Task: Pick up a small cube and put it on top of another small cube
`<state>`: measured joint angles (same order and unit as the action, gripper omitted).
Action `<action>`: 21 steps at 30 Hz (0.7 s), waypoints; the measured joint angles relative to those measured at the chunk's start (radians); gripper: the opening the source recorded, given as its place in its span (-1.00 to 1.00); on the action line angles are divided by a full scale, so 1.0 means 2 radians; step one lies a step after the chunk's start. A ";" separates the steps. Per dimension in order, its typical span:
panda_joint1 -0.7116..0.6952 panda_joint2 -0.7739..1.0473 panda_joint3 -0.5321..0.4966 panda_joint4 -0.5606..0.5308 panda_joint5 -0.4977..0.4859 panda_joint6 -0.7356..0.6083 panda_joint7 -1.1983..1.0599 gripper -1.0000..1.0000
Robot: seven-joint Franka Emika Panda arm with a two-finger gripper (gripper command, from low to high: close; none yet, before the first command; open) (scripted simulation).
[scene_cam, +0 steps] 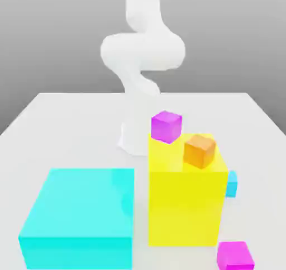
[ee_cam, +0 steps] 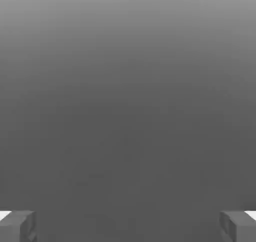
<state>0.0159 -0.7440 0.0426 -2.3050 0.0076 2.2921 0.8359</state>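
In the exterior view you see the white arm (scene_cam: pixel 142 51) rising from the far middle of the white table (scene_cam: pixel 67 124), coiled up high, so nothing is in hand yet and I judge the pick has not begun. Your target, the small sky-blue cube (scene_cam: pixel 231 183), sits on the table tucked just behind the large yellow block (scene_cam: pixel 184 202), at that block's edge on the exterior view's right; little more than a sliver of it peeks out, so the yellow block will likely crowd any descent onto it. 1 small magenta cube (scene_cam: pixel 166 126) rests at the far edge of the yellow block, whether on its top or just behind it you cannot tell, with a small orange cube (scene_cam: pixel 200 150) on the block's top just beside it. A 2nd magenta cube (scene_cam: pixel 234 256) lies on the table near the front, close to the yellow block's near corner and with more free room around it, which looks the easier stacking base. A large flat cyan block (scene_cam: pixel 81 216) lies beside the yellow one, on the exterior view's left. In the hand view the gripper (ee_cam: pixel 128 226) faces plain grey, and its 2 fingertips (ee_cam: pixel 17 225) stand spread wide at opposite edges with nothing between them: released and empty. That view confirms the spread jaws; the exterior view alone gives you the cubes' layout.
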 joint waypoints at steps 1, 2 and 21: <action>0.004 0.016 0.013 -0.009 0.005 0.006 0.013 0.00; 0.009 0.032 0.027 -0.019 0.010 0.015 0.028 0.00; 0.097 0.340 0.286 -0.280 0.024 0.252 0.399 0.00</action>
<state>0.2092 -0.0637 0.6140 -2.8642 0.0547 2.7961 1.6332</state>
